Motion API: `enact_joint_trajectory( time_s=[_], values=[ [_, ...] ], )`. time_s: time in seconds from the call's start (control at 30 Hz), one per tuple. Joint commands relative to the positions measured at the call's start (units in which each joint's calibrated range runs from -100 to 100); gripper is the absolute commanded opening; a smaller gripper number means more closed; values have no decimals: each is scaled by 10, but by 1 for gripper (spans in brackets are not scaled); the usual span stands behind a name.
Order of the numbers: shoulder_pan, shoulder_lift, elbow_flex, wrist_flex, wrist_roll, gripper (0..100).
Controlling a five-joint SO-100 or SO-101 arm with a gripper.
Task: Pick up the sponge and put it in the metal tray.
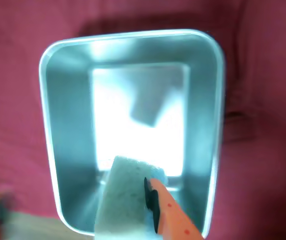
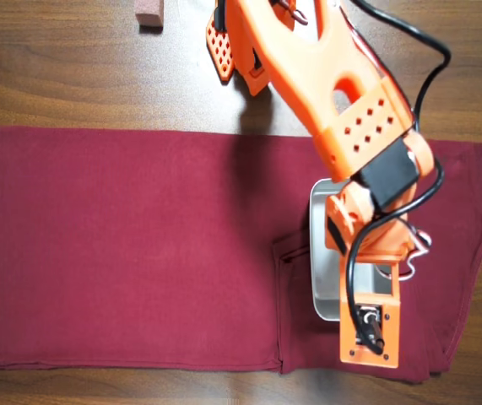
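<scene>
In the wrist view the metal tray [image 1: 52, 115] lies straight below me on the maroon cloth, shiny and empty, with a dull reflection of the sponge on its floor. My gripper [image 1: 127, 195] is shut on the sponge [image 1: 125, 187], a pale porous block held above the tray's near end. One orange finger [image 1: 170, 210] presses its right side. In the overhead view the arm [image 2: 359, 135] covers most of the tray [image 2: 321, 278], and the gripper and sponge are hidden under the wrist.
A maroon cloth [image 2: 131, 245] covers the wooden table [image 2: 55, 67]. A pinkish-red block [image 2: 148, 13] lies at the table's top edge, far from the tray. The arm's base stands at the top centre.
</scene>
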Motion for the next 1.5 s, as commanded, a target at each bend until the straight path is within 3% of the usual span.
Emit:
enact_joint_trajectory(
  time_s=[0.0, 0.13, 0.2, 0.33, 0.47, 0.93, 1.47],
  values=[
    [18, -7, -22, 7, 15, 40],
    [13, -3, -49, 12, 17, 45],
    [16, -2, -52, 2, -1, 38],
    [18, -1, -43, 7, 5, 37],
    [19, -1, -38, 24, 25, 48],
    [14, 15, -51, 26, 9, 60],
    [4, 9, -51, 18, -4, 62]
  ],
)
